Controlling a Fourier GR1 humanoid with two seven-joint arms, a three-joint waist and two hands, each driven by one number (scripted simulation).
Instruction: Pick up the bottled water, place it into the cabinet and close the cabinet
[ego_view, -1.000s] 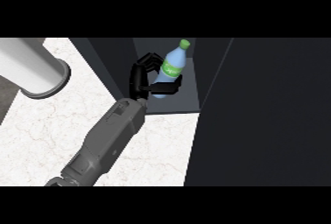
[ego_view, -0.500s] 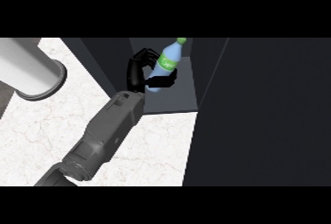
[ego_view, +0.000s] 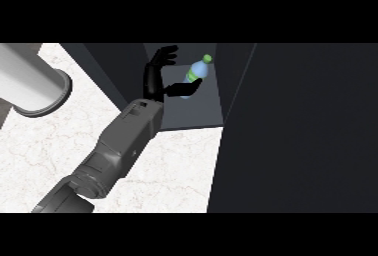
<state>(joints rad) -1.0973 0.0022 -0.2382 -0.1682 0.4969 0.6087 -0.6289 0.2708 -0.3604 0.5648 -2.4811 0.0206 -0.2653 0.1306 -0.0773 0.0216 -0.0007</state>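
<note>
Kitchen counter, seen steeply from above.
A white, marble-veined tabletop runs up against a dark cabinet, whose open compartment shows a grey shelf; a pale grey cylinder sits at the tabletop's left side.

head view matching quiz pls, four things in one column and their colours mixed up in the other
Things:
1. bottled water
2. left hand
3. counter
4. cylinder at the upper left

Colours:
a. white, marbled
b. black
c. pale grey
d. clear blue with a green cap

Pairs: 1-d, 2-b, 3-a, 4-c
</note>
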